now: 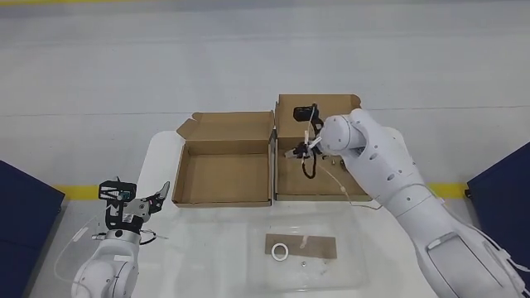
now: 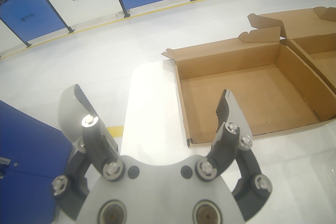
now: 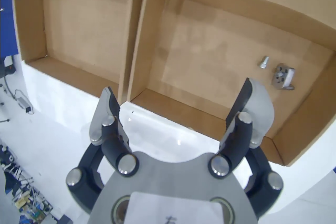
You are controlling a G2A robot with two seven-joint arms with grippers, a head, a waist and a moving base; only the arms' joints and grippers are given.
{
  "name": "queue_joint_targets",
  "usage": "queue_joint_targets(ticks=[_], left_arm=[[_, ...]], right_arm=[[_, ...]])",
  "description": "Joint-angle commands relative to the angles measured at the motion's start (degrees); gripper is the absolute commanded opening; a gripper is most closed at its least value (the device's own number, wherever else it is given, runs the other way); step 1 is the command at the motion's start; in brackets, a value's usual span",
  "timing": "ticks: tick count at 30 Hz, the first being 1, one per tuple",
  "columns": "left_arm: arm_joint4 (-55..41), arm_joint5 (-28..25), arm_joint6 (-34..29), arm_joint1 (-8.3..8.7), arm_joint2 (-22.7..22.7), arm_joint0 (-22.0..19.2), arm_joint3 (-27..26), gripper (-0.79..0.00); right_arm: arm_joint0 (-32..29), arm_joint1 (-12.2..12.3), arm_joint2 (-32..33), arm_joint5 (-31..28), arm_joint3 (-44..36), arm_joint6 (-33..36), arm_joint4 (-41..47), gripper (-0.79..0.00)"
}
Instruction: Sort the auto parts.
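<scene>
- My right pincer (image 3: 178, 89) hangs wide, empty, over the right cardboard box (image 3: 151, 38).
- White ring (image 1: 281, 252) lies outside that box, robot-side, nearer it than my wide left pincer (image 2: 151, 92).

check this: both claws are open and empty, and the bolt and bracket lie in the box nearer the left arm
Wrong box. The bolt and bracket lie in the box by the right claw, farther from the left arm; the right wrist view shows it. Both it and the left claw are open and empty.

Brown boxes (image 1: 224, 178), white table (image 1: 207, 236)
</scene>
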Motion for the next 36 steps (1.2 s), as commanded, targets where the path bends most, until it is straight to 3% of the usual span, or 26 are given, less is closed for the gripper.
queue_joint_targets(ticks=[1, 9, 17, 24, 33, 36], left_arm=[[0.0, 0.0, 0.0, 0.0, 0.0, 0.0, 0.0, 0.0], [0.0, 0.0, 0.0, 0.0, 0.0, 0.0, 0.0, 0.0], [0.0, 0.0, 0.0, 0.0, 0.0, 0.0, 0.0, 0.0], [0.0, 0.0, 0.0, 0.0, 0.0, 0.0, 0.0, 0.0], [0.0, 0.0, 0.0, 0.0, 0.0, 0.0, 0.0, 0.0], [0.0, 0.0, 0.0, 0.0, 0.0, 0.0, 0.0, 0.0]], right_arm=[[-2.2, 1.1, 2.1, -1.2, -5.4, 2.7, -0.4, 0.0], [-16.8, 6.2, 13.4, -8.1, -31.2, 16.8, -0.9, 0.0], [-30.2, 10.4, 17.3, -11.0, -45.9, 16.8, -4.9, 0.0], [-36.9, 13.0, 17.3, -10.8, -52.3, 16.8, -7.2, 0.0], [-37.1, 13.0, 17.1, -11.1, -52.3, 16.7, -7.5, 0.0], [-37.8, 13.0, 14.1, -12.1, -52.6, 16.8, -11.5, 0.0]])
